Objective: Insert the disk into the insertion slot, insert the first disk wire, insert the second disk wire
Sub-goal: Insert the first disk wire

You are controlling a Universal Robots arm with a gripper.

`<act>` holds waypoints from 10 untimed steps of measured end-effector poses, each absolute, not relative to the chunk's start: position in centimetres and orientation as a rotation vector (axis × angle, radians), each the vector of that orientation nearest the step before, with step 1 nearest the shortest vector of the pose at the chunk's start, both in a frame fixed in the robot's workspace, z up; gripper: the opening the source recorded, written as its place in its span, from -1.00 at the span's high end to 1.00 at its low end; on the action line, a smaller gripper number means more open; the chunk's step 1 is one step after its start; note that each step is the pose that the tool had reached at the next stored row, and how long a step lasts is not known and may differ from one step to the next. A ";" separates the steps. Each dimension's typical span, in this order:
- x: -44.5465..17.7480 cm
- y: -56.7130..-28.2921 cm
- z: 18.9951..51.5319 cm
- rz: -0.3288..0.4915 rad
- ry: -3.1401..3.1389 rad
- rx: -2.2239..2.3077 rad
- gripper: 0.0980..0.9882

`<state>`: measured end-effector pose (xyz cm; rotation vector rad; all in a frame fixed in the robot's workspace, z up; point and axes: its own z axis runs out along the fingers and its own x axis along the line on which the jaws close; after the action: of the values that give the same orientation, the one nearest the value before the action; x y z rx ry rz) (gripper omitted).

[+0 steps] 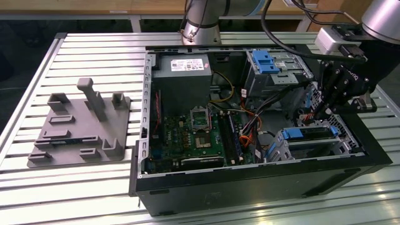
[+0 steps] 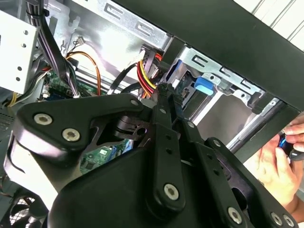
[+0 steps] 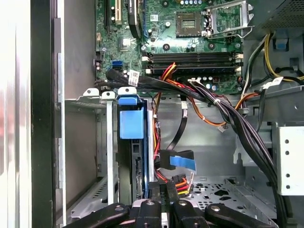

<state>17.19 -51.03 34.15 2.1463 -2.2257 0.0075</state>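
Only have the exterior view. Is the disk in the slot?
Observer: Yes. The first wrist view shows the disk edge-on inside the slot, with its blue tab at the mouth.
Operator: Any wire going in?
Observer: In the first wrist view, the red-yellow wires end right beside the end effector, whose jaws look shut. I can't tell if anything is plugged in.
Operator: Anyone near the cell?
Observer: The second wrist view shows a hand just beyond the case wall.
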 end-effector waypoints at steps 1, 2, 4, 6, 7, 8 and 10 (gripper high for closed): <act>17.2 -51.0 34.2 0.007 -2.226 2.146 0.85; 17.2 -51.0 34.2 0.007 -2.226 2.146 0.85; 17.2 -51.0 34.2 0.007 -2.226 2.146 0.85; 17.2 -51.0 34.2 0.008 -2.226 2.146 0.85; 17.1 -51.1 34.2 0.008 -2.226 2.146 0.85; 17.1 -51.1 34.2 0.008 -2.227 2.145 0.85; 17.1 -51.2 34.2 0.008 -2.230 2.141 0.85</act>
<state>17.13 -51.16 34.19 2.1413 -2.2304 0.0076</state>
